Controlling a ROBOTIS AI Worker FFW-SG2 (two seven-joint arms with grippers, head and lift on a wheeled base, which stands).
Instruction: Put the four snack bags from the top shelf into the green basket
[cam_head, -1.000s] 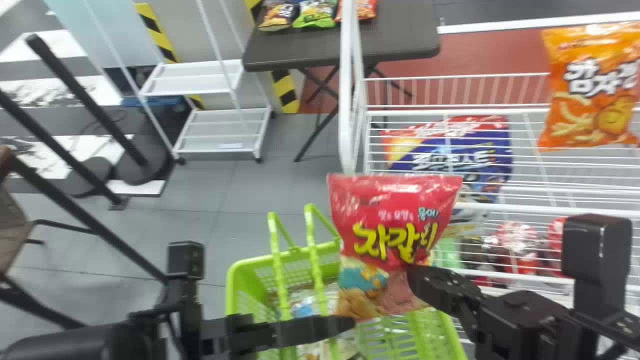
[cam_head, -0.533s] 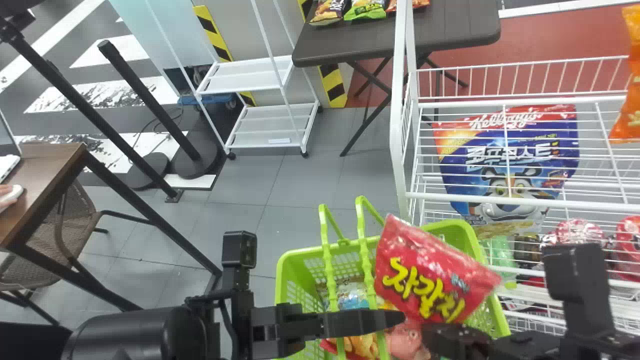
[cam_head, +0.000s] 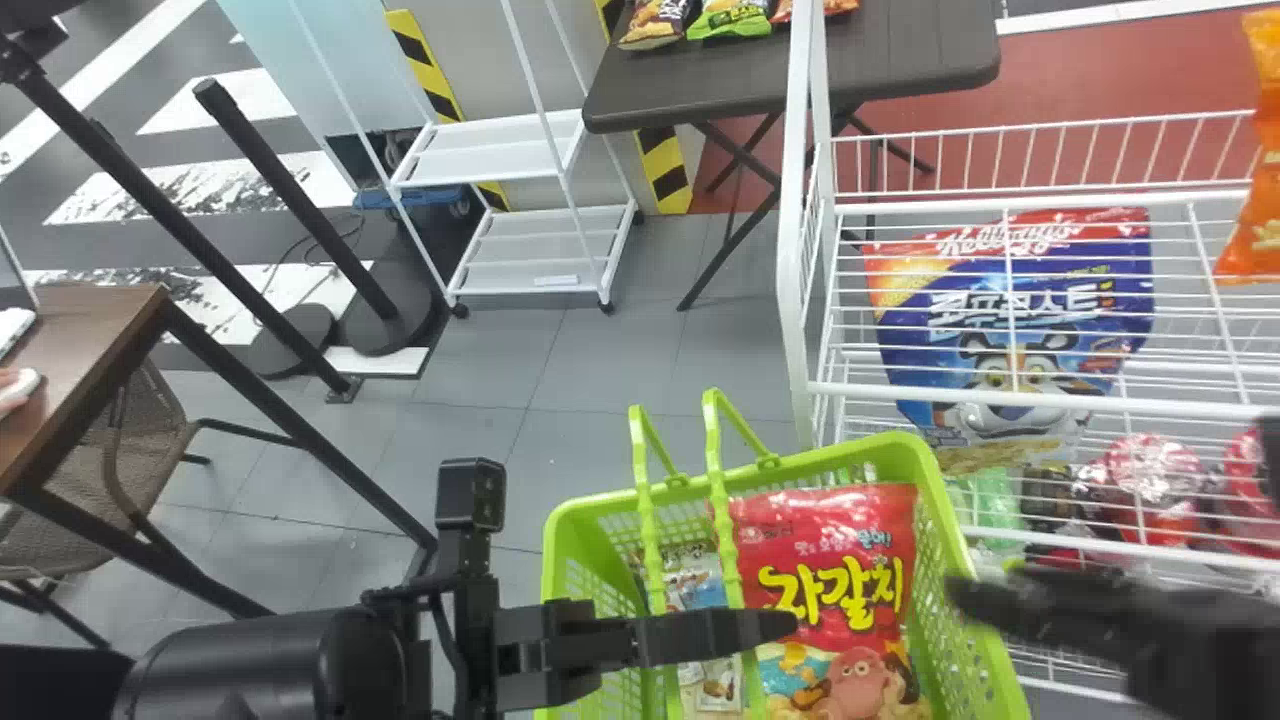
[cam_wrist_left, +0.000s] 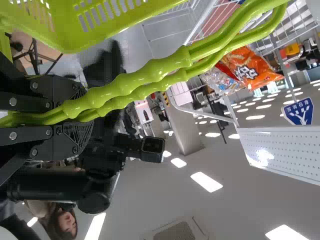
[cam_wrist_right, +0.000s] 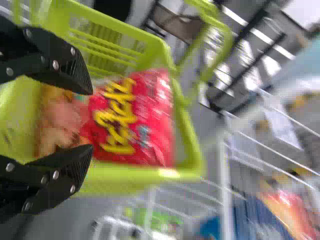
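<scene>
Seeing the red snack bag lying in the green basket, just beside a pale packet; judging this placement practically done. Holding the right gripper spread and empty near the basket, while pinching the handles in the left gripper. Probably needing to be lifting the right gripper clear next, then reaching for the orange snack bag up by the white rack, without snagging the basket.

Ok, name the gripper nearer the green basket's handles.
Left. The left gripper is closed around the handles, while the right gripper is open and apart from them, at the right side of the green basket in the head view.
</scene>
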